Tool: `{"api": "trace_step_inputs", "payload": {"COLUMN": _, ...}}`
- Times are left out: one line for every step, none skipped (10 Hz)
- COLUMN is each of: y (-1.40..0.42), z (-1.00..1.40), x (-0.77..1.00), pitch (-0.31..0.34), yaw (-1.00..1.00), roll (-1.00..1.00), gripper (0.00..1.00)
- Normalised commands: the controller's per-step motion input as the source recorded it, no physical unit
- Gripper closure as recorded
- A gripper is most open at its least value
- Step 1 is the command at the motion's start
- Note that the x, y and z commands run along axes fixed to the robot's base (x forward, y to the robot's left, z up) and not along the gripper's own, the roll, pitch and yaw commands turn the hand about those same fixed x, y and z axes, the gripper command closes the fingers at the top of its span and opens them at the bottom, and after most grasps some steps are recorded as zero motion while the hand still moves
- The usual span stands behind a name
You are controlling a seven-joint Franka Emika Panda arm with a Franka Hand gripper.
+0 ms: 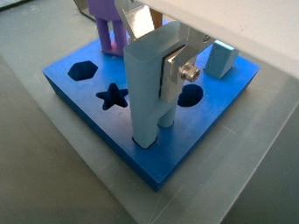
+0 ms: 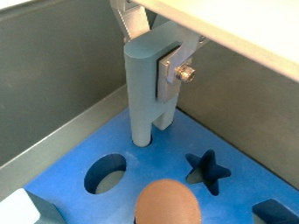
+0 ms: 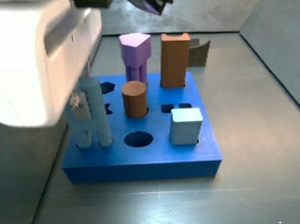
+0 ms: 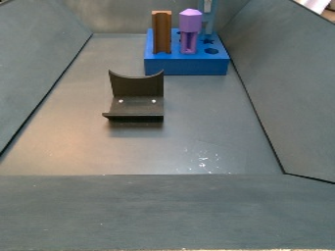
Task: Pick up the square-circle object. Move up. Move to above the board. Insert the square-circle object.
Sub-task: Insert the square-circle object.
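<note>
The square-circle object [image 1: 146, 87] is a tall pale grey-blue peg, upright in both wrist views [image 2: 142, 87]. My gripper [image 1: 155, 68] is shut on its upper part, and one silver finger [image 1: 176, 74] presses its side. The peg's lower end meets the top of the blue board [image 1: 70, 87] near a corner and seems to sit in a hole; I cannot tell how deep. In a side view the peg [image 3: 88, 121] stands at the board's [image 3: 142, 166] front left corner under my gripper [image 3: 79, 100]. Star, hexagon and round holes are open.
On the board stand a purple peg [image 3: 135, 54], a tall brown block [image 3: 176, 59], a brown cylinder [image 3: 134, 98] and a short pale-blue cube [image 3: 184, 124]. The fixture [image 4: 133, 96] stands on the grey floor, apart from the board [image 4: 183, 67]. Grey walls enclose the floor.
</note>
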Motion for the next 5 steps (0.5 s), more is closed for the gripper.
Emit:
{"api": "trace_step_inputs", "payload": {"y": -0.11, "z": -0.61, "x": 0.04, "pitch": 0.000, "yaw": 0.00, "roll": 0.09, "gripper": 1.00}}
{"api": "trace_step_inputs", "payload": {"y": -0.05, "z": -0.22, "x": 0.00, "pitch": -0.089, "yaw": 0.00, "roll": 0.00, "gripper": 1.00}}
{"api": "trace_step_inputs", "payload": {"y": 0.00, "z": -0.11, "x": 0.00, "pitch": -0.103, "yaw": 0.01, "roll": 0.00, "gripper": 1.00}}
{"api": "trace_step_inputs", "payload": {"y": 0.00, "z": -0.03, "x": 0.00, "pitch": -0.039, "yaw": 0.00, "roll": 0.00, "gripper": 1.00}}
{"api": "trace_step_inputs", "payload": {"y": 0.00, "z": 0.00, "x": 0.00, "pitch": 0.000, "yaw": 0.00, "roll": 0.00, "gripper": 1.00}}
